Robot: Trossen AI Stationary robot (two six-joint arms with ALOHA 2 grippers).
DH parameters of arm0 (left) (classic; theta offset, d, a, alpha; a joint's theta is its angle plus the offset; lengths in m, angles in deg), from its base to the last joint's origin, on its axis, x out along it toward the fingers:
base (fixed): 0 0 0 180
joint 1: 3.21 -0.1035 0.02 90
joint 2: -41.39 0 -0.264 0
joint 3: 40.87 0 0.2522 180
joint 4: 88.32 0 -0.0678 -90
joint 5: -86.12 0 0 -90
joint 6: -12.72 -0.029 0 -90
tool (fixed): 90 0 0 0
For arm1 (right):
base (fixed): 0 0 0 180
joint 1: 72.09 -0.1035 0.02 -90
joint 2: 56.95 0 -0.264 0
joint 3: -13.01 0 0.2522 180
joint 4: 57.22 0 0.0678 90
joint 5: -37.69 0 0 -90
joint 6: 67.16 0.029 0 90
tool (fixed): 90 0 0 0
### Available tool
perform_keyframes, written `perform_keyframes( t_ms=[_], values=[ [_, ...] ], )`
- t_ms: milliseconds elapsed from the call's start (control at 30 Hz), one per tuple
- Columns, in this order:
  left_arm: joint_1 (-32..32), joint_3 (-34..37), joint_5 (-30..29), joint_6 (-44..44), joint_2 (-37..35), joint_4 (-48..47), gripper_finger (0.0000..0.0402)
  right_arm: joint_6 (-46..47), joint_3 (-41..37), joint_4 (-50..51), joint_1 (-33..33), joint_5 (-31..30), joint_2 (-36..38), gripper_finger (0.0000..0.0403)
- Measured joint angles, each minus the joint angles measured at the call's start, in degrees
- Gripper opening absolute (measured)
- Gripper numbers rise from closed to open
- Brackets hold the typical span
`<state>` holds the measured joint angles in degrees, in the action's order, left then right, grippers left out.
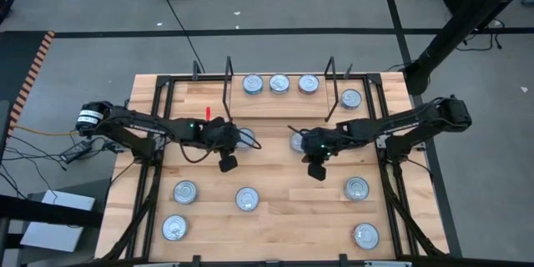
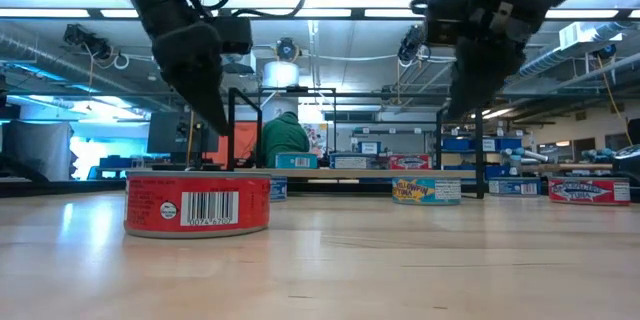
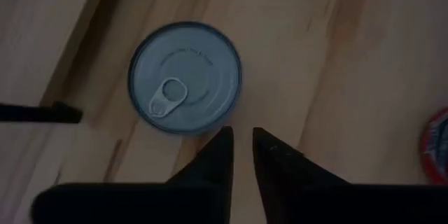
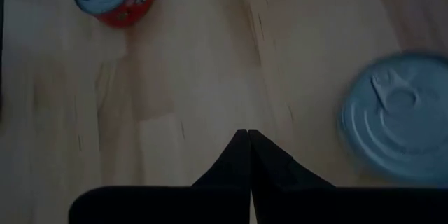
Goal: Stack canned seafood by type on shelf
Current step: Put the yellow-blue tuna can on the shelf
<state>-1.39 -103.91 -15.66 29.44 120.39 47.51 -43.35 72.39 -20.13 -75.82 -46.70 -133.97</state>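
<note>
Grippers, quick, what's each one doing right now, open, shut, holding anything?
Left gripper: slightly open, holding nothing, above a flat round silver-lidded tin.
Right gripper: shut, empty, over the light wooden table.

A lab or workshop: exposed ceiling ducts (image 2: 560, 55), strip lights (image 2: 330, 12), floor cables (image 1: 179, 17) and cluttered benches (image 2: 520, 165).

Grey floor (image 1: 292, 0) with black cables (image 1: 179, 12), ceiling strip lights (image 2: 330, 12), person seated behind (image 2: 285, 140)
</note>
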Motion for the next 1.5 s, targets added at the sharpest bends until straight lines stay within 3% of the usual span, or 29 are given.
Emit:
perform_keyframes(
  t_ms=[133, 367, 633, 767, 933, 1167, 1500],
  values=[
    [0.3, 0.2, 2.9, -1.6, 0.0, 4.2, 0.0007, 4.6, -4.3, 1.2, -0.7, -0.2, 6.6, 0.0003],
    [2.0, 4.7, 5.6, -1.2, 0.0, 20.0, 0.0003, 15.5, -8.7, 12.0, -2.7, -6.7, 20.5, 0.0003],
    [2.4, 7.7, 5.6, 0.3, 0.0, 27.0, 0.0002, 29.8, -8.8, 23.6, -9.6, -15.8, 26.9, 0.0004],
    [2.8, 8.6, 5.7, 1.5, 0.0, 29.5, 0.0001, 34.0, -8.8, 24.9, -14.8, -15.7, 27.2, 0.0004],
    [3.6, 9.9, 6.0, 1.6, 0.0, 33.5, 0.0001, 36.6, -8.8, 28.0, -21.3, -11.3, 25.6, 0.0004],
    [3.5, 10.7, 10.6, 1.7, 0.0, 34.0, 0.0001, 41.5, -8.8, 29.9, -29.1, -6.2, 22.6, 0.0004],
    [3.6, 10.7, 12.1, 1.6, 0.0, 34.6, 0.0001, 42.2, -8.8, 30.9, -33.3, -4.5, 15.7, 0.0004]
  ],
)
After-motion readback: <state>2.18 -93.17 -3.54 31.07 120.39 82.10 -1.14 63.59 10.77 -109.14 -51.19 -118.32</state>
